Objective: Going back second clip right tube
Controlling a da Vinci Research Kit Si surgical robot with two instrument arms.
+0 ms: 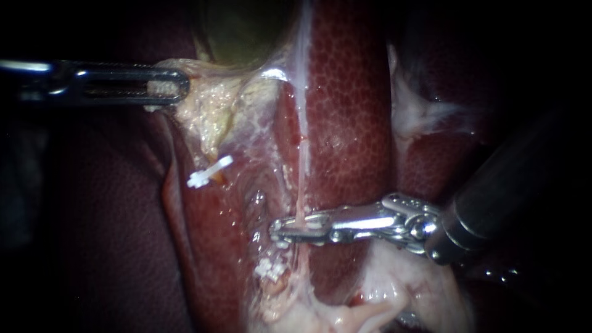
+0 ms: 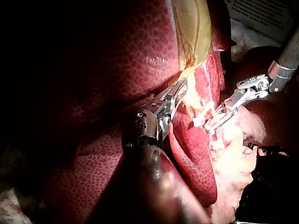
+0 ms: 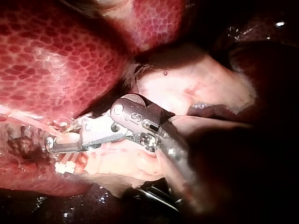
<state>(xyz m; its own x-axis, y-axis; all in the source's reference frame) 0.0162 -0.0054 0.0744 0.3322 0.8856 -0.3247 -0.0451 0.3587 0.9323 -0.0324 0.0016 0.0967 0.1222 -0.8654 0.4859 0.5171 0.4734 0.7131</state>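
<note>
1. Your left instrument (image 1: 179, 86) comes in from the left. Its jaws are clamped on the pale yellowish tissue (image 1: 209, 108) just under the gallbladder (image 1: 246, 31).
2. Your right instrument (image 1: 277, 232) reaches in from the right and lies across the liver (image 1: 351, 111). Its jaws stand slightly apart, with a narrow gap showing between them.
3. The right tube (image 1: 301, 176), a thin pale strand running down the liver, crosses that gap.
4. The upper clip (image 1: 209, 171) sits at the lower end of the pale yellowish tissue, well apart from your right jaws.
5. The lower clip (image 1: 269, 269) lies in pale tissue just below the right jaw tips and beside the tube — which tube it grips, you cannot tell.
</note>
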